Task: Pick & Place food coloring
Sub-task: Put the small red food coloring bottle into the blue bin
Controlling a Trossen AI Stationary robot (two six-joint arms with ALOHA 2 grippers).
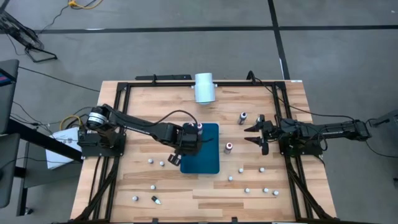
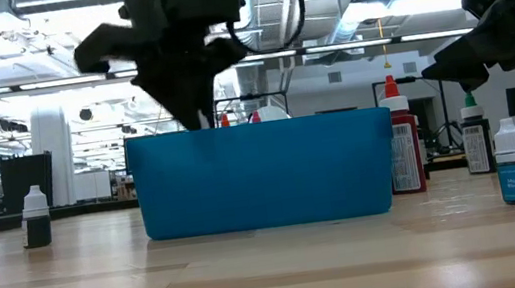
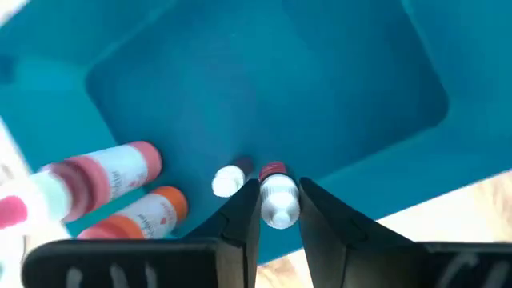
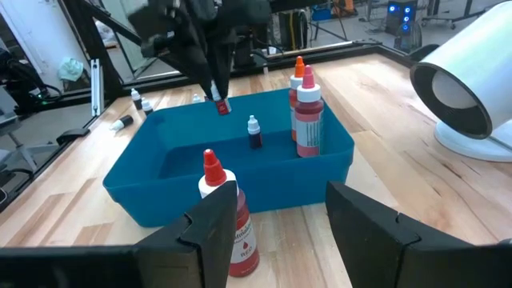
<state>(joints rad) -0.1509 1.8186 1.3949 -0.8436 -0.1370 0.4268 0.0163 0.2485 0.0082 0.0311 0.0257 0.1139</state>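
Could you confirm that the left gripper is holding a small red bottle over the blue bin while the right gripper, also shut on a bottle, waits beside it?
Not quite: the right gripper is open and empty, as the right wrist view shows. The left gripper does hold a small red bottle over the blue bin.

The high camera looks straight down on the whole tabletop (image 1: 205, 186). The low one sits at tabletop height, close to the blue bin (image 2: 262, 176), facing the room behind. The left wrist camera looks down past its claw (image 3: 278, 210) into that bin, very near. The right wrist camera faces the same bin (image 4: 232, 172) beyond its claw (image 4: 280, 216).
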